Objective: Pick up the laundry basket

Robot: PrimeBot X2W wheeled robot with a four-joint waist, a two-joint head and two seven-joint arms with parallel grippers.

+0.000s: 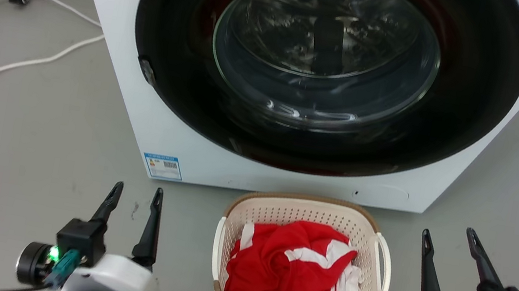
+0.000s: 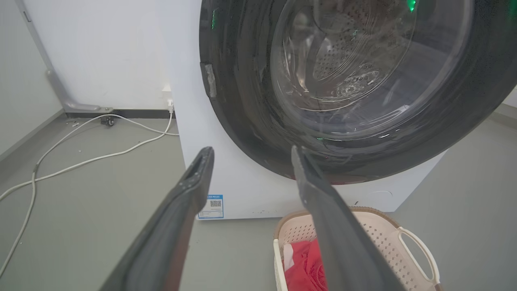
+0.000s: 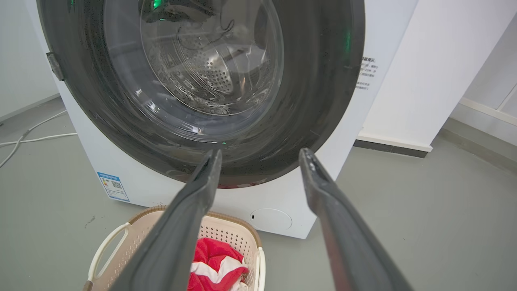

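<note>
Here we are on the grey floor [image 1: 30, 128], and the small cream-white perforated plastic laundry basket [image 1: 303, 212] with its brown woven-look rim sits dead centre, just in front of the bottom edge of the big white front-loading washing machine [image 1: 159, 144]. Whether the rim touches the machine, I cannot tell. Inside the basket lies a crumpled red-and-white garment [image 1: 291, 272], filling most of it. White loop handles stand out on both short sides, one facing each arm.

The left gripper [image 1: 137, 189] is off the basket's left side, fingers spread apart, nothing between them. The right gripper [image 1: 449, 232] mirrors it on the other side, fingers also wide and empty. Both are clear of the basket, neither touching a handle.

From the left wrist, the left gripper [image 2: 251, 149] points at the machine's dark round glass door, with the basket [image 2: 379, 234] low behind one finger. From the right wrist, the right gripper [image 3: 260, 151] aims the same way, the basket [image 3: 226, 232] down behind its other finger.

A white cable [image 1: 14, 65] snakes across the floor along the machine's left side, towards the wall edge.
</note>
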